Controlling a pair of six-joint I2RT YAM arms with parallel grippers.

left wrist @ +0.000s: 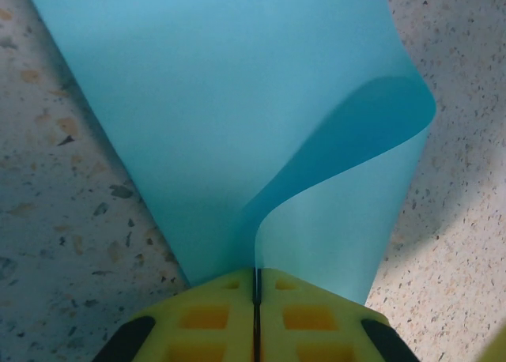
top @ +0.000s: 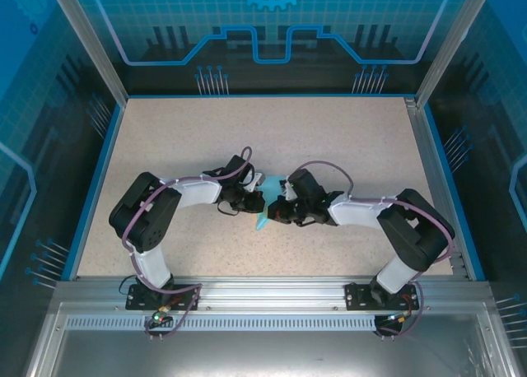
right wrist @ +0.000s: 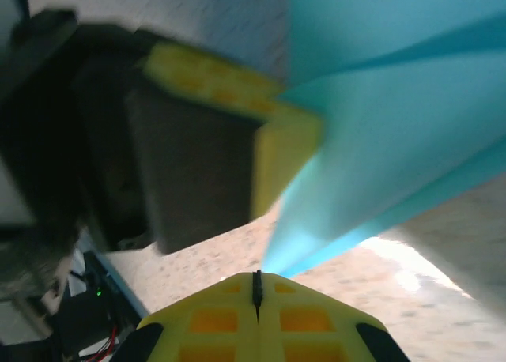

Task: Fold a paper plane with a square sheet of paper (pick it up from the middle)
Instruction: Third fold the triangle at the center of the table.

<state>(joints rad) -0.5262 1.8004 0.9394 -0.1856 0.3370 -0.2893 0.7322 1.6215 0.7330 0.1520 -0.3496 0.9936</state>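
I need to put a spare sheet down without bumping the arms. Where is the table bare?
Crowded: the centre, where the left gripper and right gripper meet at the cyan paper. Bare: the far half of the table, from there to the back wall, and the near strip between the arm bases.

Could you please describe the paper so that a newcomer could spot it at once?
Start at the speckled beige table and look to its middle, where the two arms meet tool to tool. Between the left tool and the right tool is the sheet of paper. It is the one plain cyan thing on the tabletop, thin and curled over.
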